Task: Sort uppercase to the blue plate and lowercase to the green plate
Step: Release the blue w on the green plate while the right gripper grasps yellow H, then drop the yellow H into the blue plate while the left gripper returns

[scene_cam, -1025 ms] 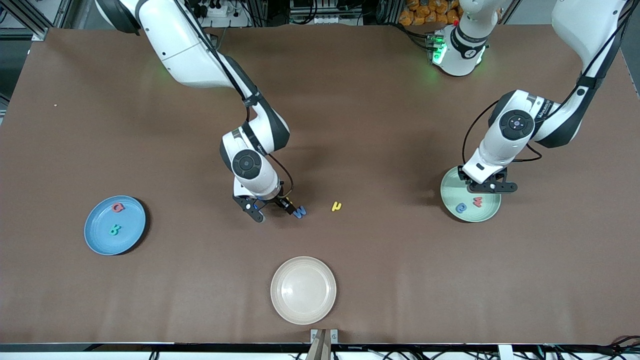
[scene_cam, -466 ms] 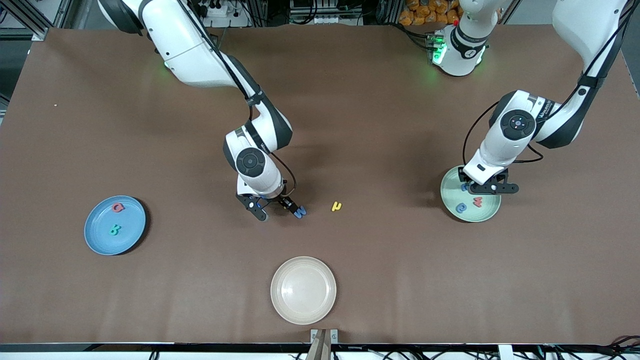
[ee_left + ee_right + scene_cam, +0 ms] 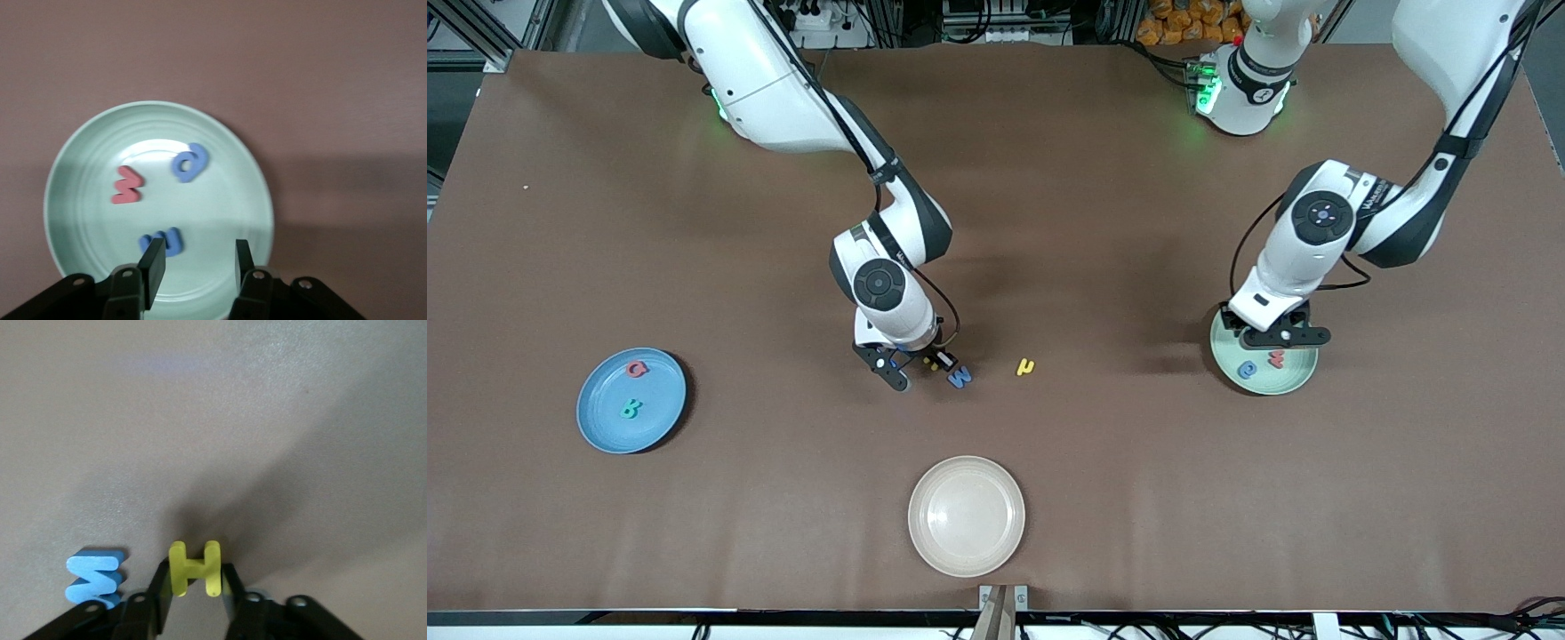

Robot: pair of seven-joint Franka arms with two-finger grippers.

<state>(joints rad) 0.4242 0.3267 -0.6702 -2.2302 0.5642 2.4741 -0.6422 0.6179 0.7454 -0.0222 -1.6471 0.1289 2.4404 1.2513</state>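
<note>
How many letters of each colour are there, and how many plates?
Red letters: 2, the rounded one on the blue plate and the w on the green plate
Blue letters: 3, the M, the a-like one, the E-shaped one
Yellow letters: 2, the H, the h
Green letters: 1, the R
Plates: 3, counting the beige plate
Total: 11

A plate and a table

A round beige plate (image 3: 966,516) sits on the brown table (image 3: 1138,498), close to the front camera.

Blue M (image 3: 959,379) crowds the right gripper (image 3: 914,366) (seemingly untouched).
</note>
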